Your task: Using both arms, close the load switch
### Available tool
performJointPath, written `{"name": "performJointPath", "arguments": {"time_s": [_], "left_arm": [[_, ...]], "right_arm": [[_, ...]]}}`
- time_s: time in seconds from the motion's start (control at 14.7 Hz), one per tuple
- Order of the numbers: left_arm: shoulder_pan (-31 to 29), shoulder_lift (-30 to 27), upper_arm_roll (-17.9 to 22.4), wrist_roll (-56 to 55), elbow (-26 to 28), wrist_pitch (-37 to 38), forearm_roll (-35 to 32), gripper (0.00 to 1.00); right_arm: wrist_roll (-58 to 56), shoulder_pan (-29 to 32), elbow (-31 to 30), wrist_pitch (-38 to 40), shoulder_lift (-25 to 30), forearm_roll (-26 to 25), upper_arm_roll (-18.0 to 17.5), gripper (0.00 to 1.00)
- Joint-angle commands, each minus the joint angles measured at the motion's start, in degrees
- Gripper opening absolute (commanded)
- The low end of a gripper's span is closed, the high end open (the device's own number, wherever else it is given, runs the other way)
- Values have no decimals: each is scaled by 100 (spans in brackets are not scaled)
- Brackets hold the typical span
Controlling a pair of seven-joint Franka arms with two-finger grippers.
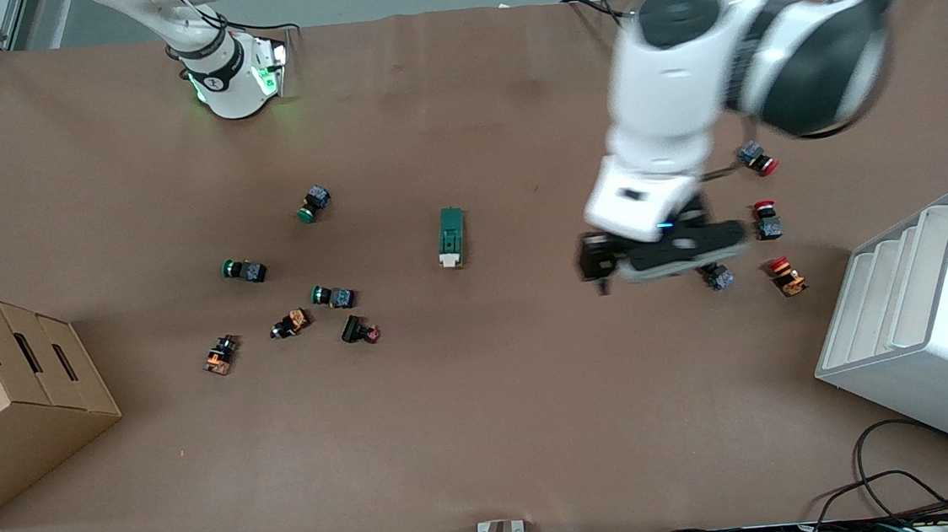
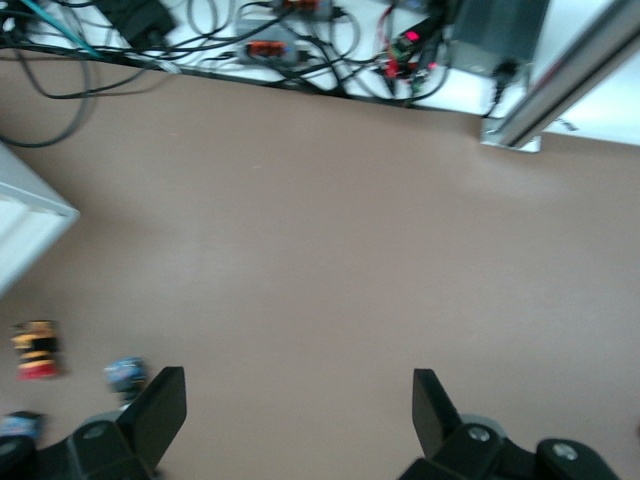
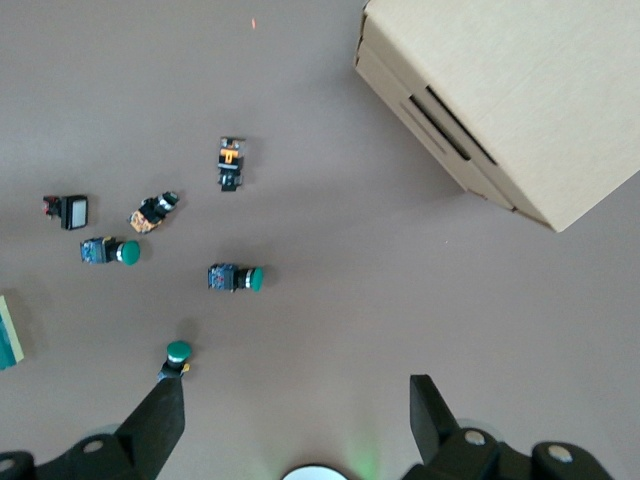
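Brown-covered table [image 1: 487, 434], evenly lit, grey floor past its edges.
Cardboard box [image 1: 2, 396] at the right arm's end, white slotted rack [image 1: 927, 323] at the left arm's end, black cables [image 1: 905, 477] tangled off the near corner by the rack.

load switch [image 1: 451, 236]: dark green, white tab | table [image 1: 487, 434]: brown | cardboard box [image 1: 10, 395]: tan | rack [image 1: 927, 323]: white

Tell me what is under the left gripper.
The left gripper, open, hangs over bare brown table beside red-capped push-buttons. A blue-bodied button shows at its edge. Only bare table shows between its fingers.
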State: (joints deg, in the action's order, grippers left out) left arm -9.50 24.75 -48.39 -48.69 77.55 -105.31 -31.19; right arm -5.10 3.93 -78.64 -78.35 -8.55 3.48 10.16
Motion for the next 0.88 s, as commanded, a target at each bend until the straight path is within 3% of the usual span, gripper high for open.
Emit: {"name": "performJointPath", "arguments": {"time_s": [0.0,0.2,0.41,0.54,0.68,0.81], "left_arm": [[-726,-390,-74,911,164,238,752,100],[-1281,-672,-66,1090,173,423,1376,100],[-1353,-997,144,1642,225,502,1843,100],[-881,-1356,844,1967,234,835,2080,100],[-99,-1674,1907,2424,296,1177,2388,100],[193,-1876,2446,2916,322,1494,2704,100]], "right_arm": [[-35,-68,95,214,29,91,-58,100],[-53,-313,130,241,144,-92,-50,100],[9,-524,86,460,266,-154,-41,100],[9,-569,-10,426,389,-207,-50,100],[18,-561,-212,364,565,-268,-58,100],[18,-508,-344,364,732,-295,-189,100]]}}
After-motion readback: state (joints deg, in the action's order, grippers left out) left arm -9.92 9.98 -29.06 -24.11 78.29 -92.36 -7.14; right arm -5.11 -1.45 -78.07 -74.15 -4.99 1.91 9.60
